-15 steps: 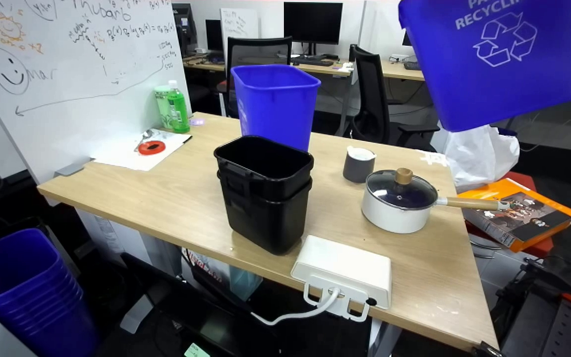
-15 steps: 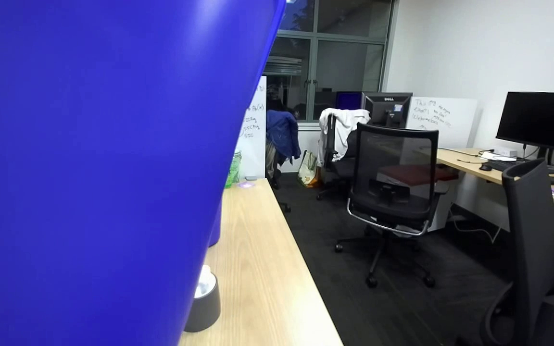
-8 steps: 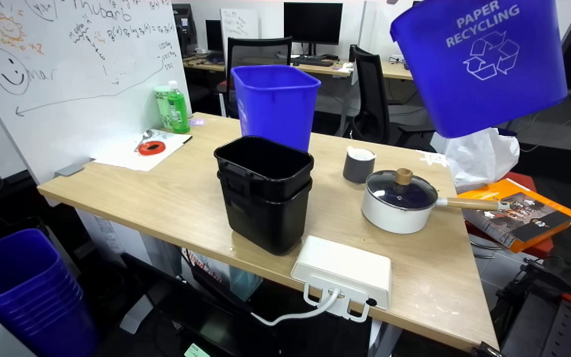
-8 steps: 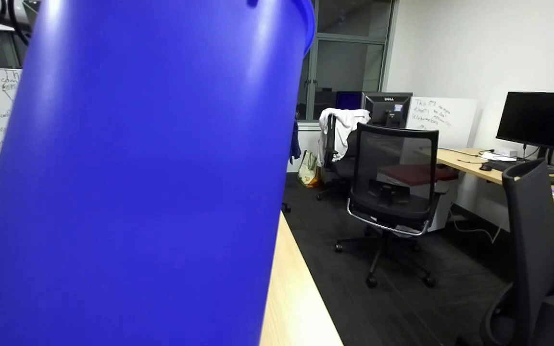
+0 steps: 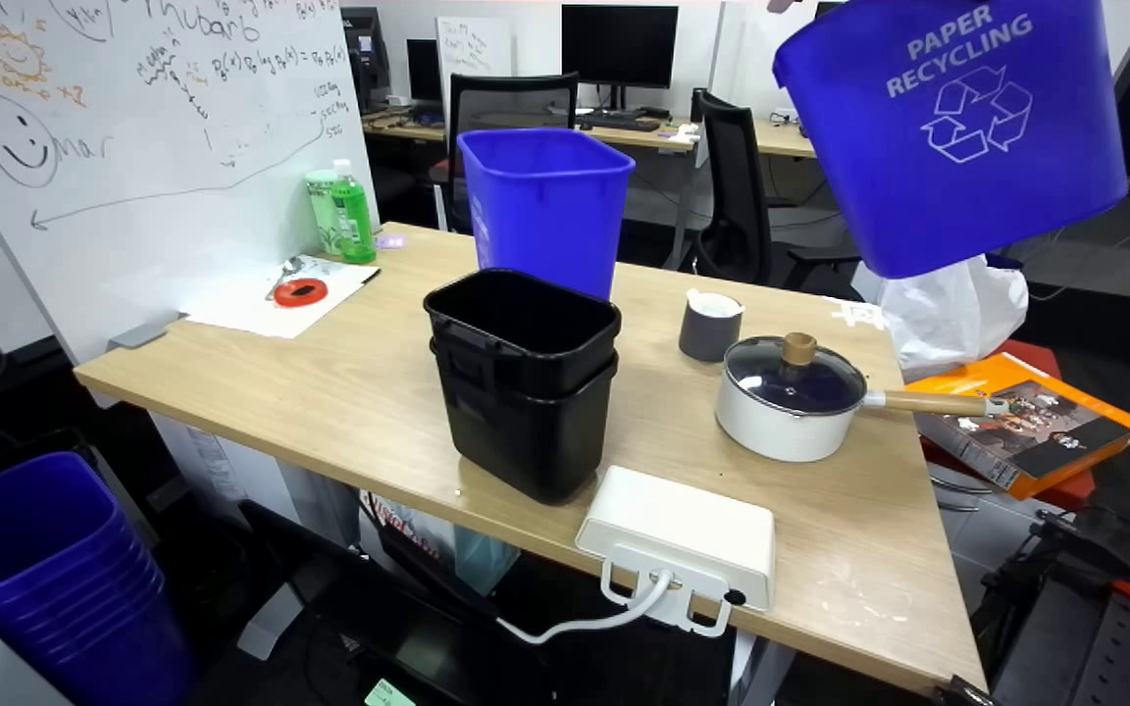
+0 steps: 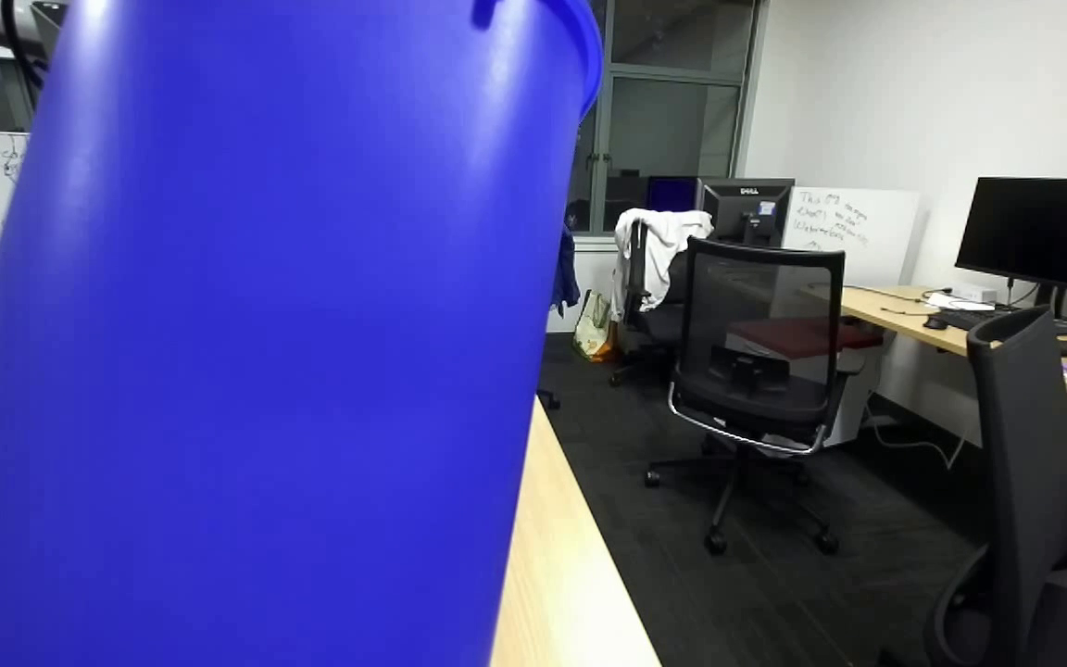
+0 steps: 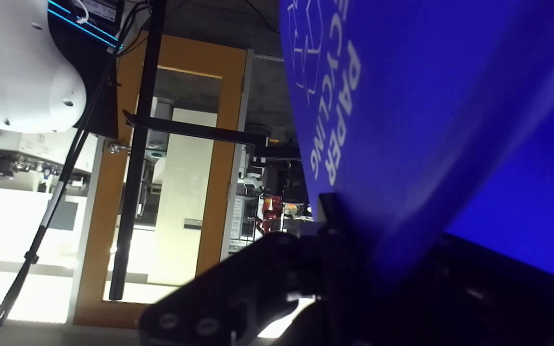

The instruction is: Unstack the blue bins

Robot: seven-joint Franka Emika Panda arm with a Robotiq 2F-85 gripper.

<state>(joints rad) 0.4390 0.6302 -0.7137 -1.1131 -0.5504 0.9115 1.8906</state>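
In the wrist view the gripper [image 7: 354,235] holds a large bright-blue tapered plastic waste bin [image 5: 962,147] by its rim, jaws narrowed on the thin edge. Printed in white with PAPER RECYCLING and a recycling symbol, that bin hangs tilted in the air, well apart from a second bright-blue tapered plastic bin [image 5: 550,221]. The second one stands upright on the pale wood-topped table [image 5: 369,363], its base hidden in an exterior view behind two nested black plastic bins [image 5: 531,422]. To the right of these are a dark grey cup with a white top [image 5: 709,333] and a white saucepan with a glass lid and wooden handle [image 5: 786,428]; just beside the black bins lies a white box-shaped device with a cable [image 5: 683,525]. Lower than the tabletop, at the left, sits a stack of nested blue bins [image 5: 65,588].
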